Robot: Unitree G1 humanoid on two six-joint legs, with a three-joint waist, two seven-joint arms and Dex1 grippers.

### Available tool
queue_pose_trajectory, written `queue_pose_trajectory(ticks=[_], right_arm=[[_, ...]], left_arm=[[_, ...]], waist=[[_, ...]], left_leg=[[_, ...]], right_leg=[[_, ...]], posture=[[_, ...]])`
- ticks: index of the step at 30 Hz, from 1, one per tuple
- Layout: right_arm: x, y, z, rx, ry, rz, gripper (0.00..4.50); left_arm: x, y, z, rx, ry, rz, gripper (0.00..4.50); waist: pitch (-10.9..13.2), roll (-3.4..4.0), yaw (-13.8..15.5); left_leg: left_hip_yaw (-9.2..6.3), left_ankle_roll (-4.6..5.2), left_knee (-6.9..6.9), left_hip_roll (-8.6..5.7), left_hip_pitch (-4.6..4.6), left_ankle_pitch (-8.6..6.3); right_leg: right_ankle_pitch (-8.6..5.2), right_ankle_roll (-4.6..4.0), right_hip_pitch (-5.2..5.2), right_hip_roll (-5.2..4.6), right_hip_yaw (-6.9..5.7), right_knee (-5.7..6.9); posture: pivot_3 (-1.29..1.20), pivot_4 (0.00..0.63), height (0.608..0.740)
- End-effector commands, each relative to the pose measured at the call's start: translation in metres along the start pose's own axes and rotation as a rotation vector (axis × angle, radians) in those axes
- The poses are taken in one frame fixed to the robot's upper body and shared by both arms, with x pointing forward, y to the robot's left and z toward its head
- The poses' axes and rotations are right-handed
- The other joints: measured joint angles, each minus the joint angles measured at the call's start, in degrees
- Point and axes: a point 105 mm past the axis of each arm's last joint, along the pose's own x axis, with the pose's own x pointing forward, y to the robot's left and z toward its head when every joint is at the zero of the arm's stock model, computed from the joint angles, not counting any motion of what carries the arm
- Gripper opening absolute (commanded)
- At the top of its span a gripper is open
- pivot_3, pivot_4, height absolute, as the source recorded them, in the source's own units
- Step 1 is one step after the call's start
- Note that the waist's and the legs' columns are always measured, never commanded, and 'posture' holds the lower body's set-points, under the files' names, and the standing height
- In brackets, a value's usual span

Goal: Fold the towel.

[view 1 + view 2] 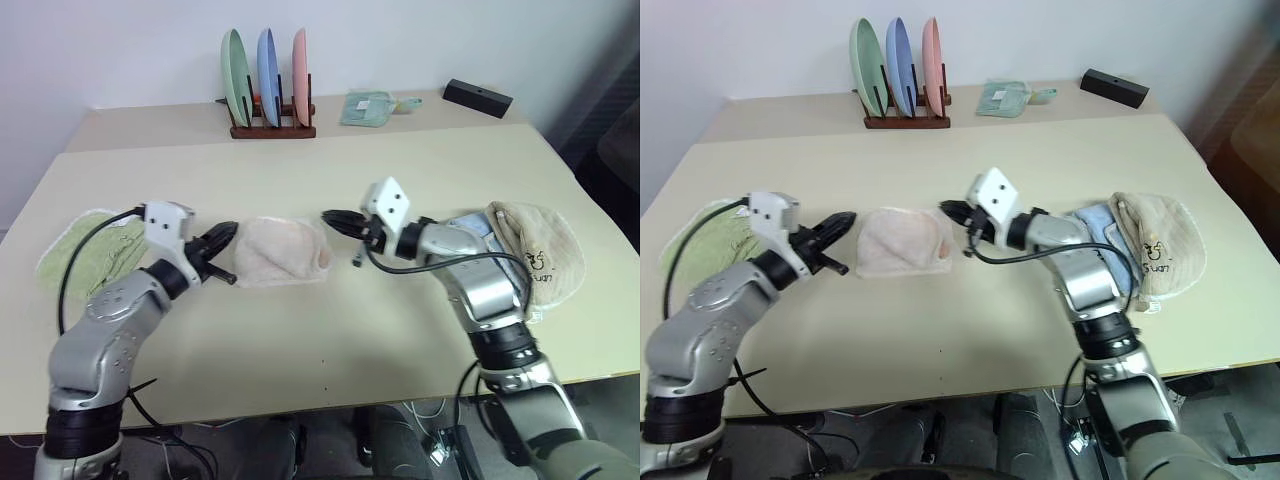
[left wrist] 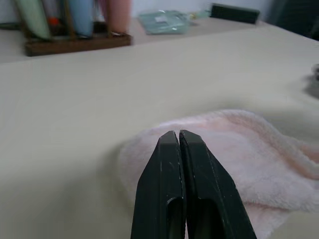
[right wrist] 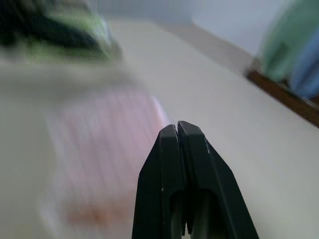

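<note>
Pink towel lies folded into a compact bundle at table centre, mid-frame; left gripper just left of it, right gripper just right, both jaws pressed together, holding nothing; fold looks done; next likely arms pull clear.

Pale pink towel; light green cloth; beige towel (dark printed mark)

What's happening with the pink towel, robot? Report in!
Left gripper shut, empty. Right gripper shut, empty. Pink towel folded between them. Nothing blocking.
</note>
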Motion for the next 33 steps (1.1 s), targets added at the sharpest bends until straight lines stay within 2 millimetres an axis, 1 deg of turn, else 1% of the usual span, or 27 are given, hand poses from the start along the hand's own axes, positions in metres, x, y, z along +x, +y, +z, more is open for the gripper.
queue_pose_trajectory(ticks=[1, 3, 4, 5, 7, 8, 9, 10, 11, 14, 16, 17, 18, 19, 20, 21, 23, 24, 25, 26, 27, 29, 32, 33], right_arm=[[0.017, 0.009, -0.014, 0.022, 0.053, 0.035, 0.0], [0.025, 0.016, -0.029, 0.033, 0.099, 0.062, 0.0], [0.027, 0.018, -0.033, 0.036, 0.112, 0.07, 0.0], [0.029, 0.022, -0.044, 0.031, 0.146, 0.076, 0.0], [0.03, 0.031, -0.079, 0.045, 0.256, 0.078, 0.0], [0.029, 0.034, -0.091, 0.052, 0.292, 0.073, 0.0], [0.027, 0.035, -0.098, 0.043, 0.317, 0.069, 0.0], [0.026, 0.035, -0.102, 0.033, 0.327, 0.067, 0.0], [0.024, 0.035, -0.102, 0.026, 0.323, 0.062, 0.0], [0.015, 0.027, -0.085, 0.015, 0.25, 0.044, 0.0], [0.012, 0.025, -0.077, -0.003, 0.222, 0.042, 0.0], [0.011, 0.019, -0.065, 0.003, 0.177, 0.024, 0.0], [0.007, 0.014, -0.05, 0.011, 0.124, 0.011, 0.53], [0.002, 0.01, -0.037, 0.005, 0.091, 0.01, 0.87], [-0.002, 0.008, -0.029, 0.0, 0.074, 0.013, 1.3], [-0.007, 0.007, -0.025, -0.006, 0.071, 0.017, 1.87], [-0.015, 0.007, -0.021, -0.012, 0.075, 0.029, 2.78], [-0.018, 0.008, -0.019, -0.017, 0.079, 0.037, 3.38], [-0.021, 0.009, -0.017, -0.026, 0.079, 0.049, 3.89], [-0.023, 0.01, -0.015, -0.034, 0.079, 0.058, 4.4], [-0.024, 0.011, -0.013, -0.044, 0.077, 0.061, 4.5], [-0.026, 0.011, -0.007, -0.057, 0.069, 0.064, 4.5], [-0.032, 0.021, 0.001, -0.085, 0.066, 0.141, 4.5], [-0.033, 0.024, 0.002, -0.091, 0.064, 0.159, 4.5]], left_arm=[[0.008, 0.002, -0.011, 0.056, 0.044, -0.01, 0.07], [0.011, 0.008, -0.025, 0.059, 0.094, 0.015, 0.07], [0.011, 0.01, -0.03, 0.063, 0.11, 0.024, 0.07], [0.009, 0.012, -0.039, 0.088, 0.143, 0.024, 0.07], [0.005, 0.015, -0.062, 0.1, 0.209, 0.034, 0.07], [0.004, 0.017, -0.068, 0.096, 0.222, 0.041, 0.07], [0.002, 0.017, -0.07, 0.09, 0.218, 0.047, 0.07], [0.002, 0.017, -0.07, 0.088, 0.211, 0.049, 0.07], [0.0, 0.018, -0.069, 0.079, 0.197, 0.057, 0.07], [-0.008, 0.017, -0.061, 0.063, 0.13, 0.075, 0.07], [-0.01, 0.017, -0.057, 0.063, 0.103, 0.079, 0.07], [-0.013, 0.017, -0.05, 0.044, 0.066, 0.086, 0.07], [-0.018, 0.019, -0.04, 0.029, 0.017, 0.099, 0.0], [-0.025, 0.023, -0.03, 0.021, -0.02, 0.124, 0.0], [-0.03, 0.026, -0.024, 0.017, -0.04, 0.14, 0.0], [-0.036, 0.031, -0.021, 0.019, -0.041, 0.162, 0.0], [-0.047, 0.039, -0.023, -0.031, -0.029, 0.2, 0.0], [-0.051, 0.042, -0.023, -0.069, -0.038, 0.213, 0.53], [-0.054, 0.044, -0.023, -0.119, -0.047, 0.226, 0.85], [-0.055, 0.045, -0.024, -0.16, -0.041, 0.232, 1.38], [-0.056, 0.044, -0.028, -0.196, -0.02, 0.231, 1.88], [-0.053, 0.035, -0.04, -0.249, 0.056, 0.193, 2.94], [-0.043, 0.023, -0.05, -0.357, 0.09, 0.17, 4.39], [-0.038, 0.02, -0.052, -0.403, 0.094, 0.172, 4.46]], waist=[[0.0, 0.01, 0.0], [0.0, 0.02, -0.1], [0.0, 0.03, -0.1], [0.0, 0.03, -0.1], [0.0, 0.05, -0.3], [0.0, 0.05, -0.4], [0.0, 0.05, -0.5], [-0.1, 0.07, -0.5], [-0.1, 0.1, -0.6], [-0.1, 0.1, -0.7], [-0.1, 0.1, -0.7], [-0.1, 0.09, -0.7], [-0.1, 0.09, -0.8], [-0.1, 0.09, -0.9], [-0.1, 0.08, -1.0], [-0.1, 0.08, -1.0], [-0.1, 0.08, -1.1], [-0.1, 0.08, -1.2], [-0.1, 0.08, -1.2], [-0.1, 0.08, -1.2], [-0.1, 0.08, -1.2], [-0.1, 0.08, -1.2], [-0.1, 0.06, -0.9], [-0.1, 0.04, -0.9]], left_leg=[[0.0, 0.0, -0.01, 0.0, 0.0, 0.0], [0.0, 0.0, -0.01, -0.03, 0.01, 0.0], [0.0, 0.0, -0.01, -0.03, -0.01, 0.0], [0.01, 0.0, -0.01, -0.03, -0.04, 0.0], [0.02, 0.0, 0.0, -0.03, -0.18, 0.0], [0.02, -0.01, -0.02, -0.03, -0.15, 0.0], [0.02, -0.01, -0.03, -0.03, -0.16, 0.0], [0.02, -0.01, -0.02, -0.02, -0.17, 0.0], [0.03, -0.01, -0.02, -0.03, -0.17, 0.0], [0.02, 0.0, -0.02, -0.02, 0.0, 0.0], [0.0, 0.01, -0.02, -0.03, -0.04, -0.01], [0.0, 0.0, -0.02, -0.03, -0.04, 0.0], [0.0, 0.0, -0.01, -0.03, -0.05, 0.0], [0.0, 0.0, -0.01, -0.02, -0.11, 0.0], [-0.01, 0.0, 0.0, -0.02, -0.19, 0.0], [-0.02, 0.0, 0.01, -0.01, -0.26, 0.0], [-0.03, 0.0, -0.01, 0.0, -0.25, 0.0], [-0.03, 0.0, -0.01, 0.0, -0.23, 0.0], [-0.02, 0.0, -0.01, 0.0, -0.22, -0.01], [-0.02, 0.01, -0.02, 0.0, -0.21, -0.01], [-0.02, 0.01, -0.01, 0.0, -0.21, -0.01], [-0.02, 0.01, 0.0, 0.0, -0.23, -0.01], [-0.02, 0.02, 0.01, -0.04, -0.24, -0.01], [-0.03, 0.03, 0.02, -0.05, -0.23, -0.02]], right_leg=[[0.0, 0.0, 0.0, 0.0, 0.0, 0.0], [0.0, 0.0, 0.0, 0.0, 0.0, -0.01], [0.0, 0.0, -0.02, 0.0, 0.0, 0.0], [0.0, 0.0, -0.06, 0.0, 0.0, 0.01], [0.0, 0.0, -0.21, -0.01, 0.0, 0.07], [0.0, 0.0, -0.2, -0.02, 0.0, 0.08], [0.0, 0.0, -0.22, -0.01, 0.0, 0.08], [0.0, 0.0, -0.23, -0.01, 0.0, 0.08], [0.0, 0.0, -0.23, -0.03, 0.01, 0.09], [0.0, 0.0, -0.07, -0.02, 0.01, 0.08], [0.0, 0.01, -0.09, -0.03, 0.0, 0.08], [0.0, 0.01, -0.09, -0.03, 0.01, 0.08], [0.0, 0.01, -0.09, -0.03, 0.0, 0.08], [0.0, 0.0, -0.14, -0.02, 0.0, 0.08], [0.0, 0.0, -0.2, -0.03, 0.0, 0.09], [0.0, 0.0, -0.27, -0.07, 0.0, 0.09], [0.0, 0.0, -0.27, -0.08, 0.0, 0.08], [0.0, 0.0, -0.25, -0.08, 0.0, 0.08], [0.0, 0.0, -0.24, -0.08, 0.0, 0.08], [-0.01, 0.01, -0.23, -0.08, 0.0, 0.08], [-0.01, 0.01, -0.23, -0.08, -0.01, 0.08], [0.0, 0.01, -0.24, -0.08, -0.01, 0.08], [0.0, 0.01, -0.23, -0.07, -0.01, 0.08], [-0.01, 0.01, -0.19, -0.07, -0.03, 0.05]], posture=[[0.0, 0.15, 0.727], [0.0, 0.15, 0.727], [0.0, 0.15, 0.727], [0.0, 0.15, 0.727], [0.0, 0.15, 0.727], [0.0, 0.15, 0.727], [0.0, 0.15, 0.727], [0.0, 0.15, 0.727], [0.0, 0.15, 0.727], [0.0, 0.15, 0.727], [0.0, 0.15, 0.727], [0.0, 0.15, 0.727], [0.0, 0.15, 0.727], [0.0, 0.15, 0.727], [0.0, 0.15, 0.727], [0.0, 0.15, 0.727], [0.0, 0.15, 0.727], [0.0, 0.15, 0.727], [0.0, 0.15, 0.727], [0.0, 0.15, 0.727], [0.0, 0.15, 0.727], [0.0, 0.15, 0.727], [0.0, 0.15, 0.727], [0.0, 0.15, 0.727]])
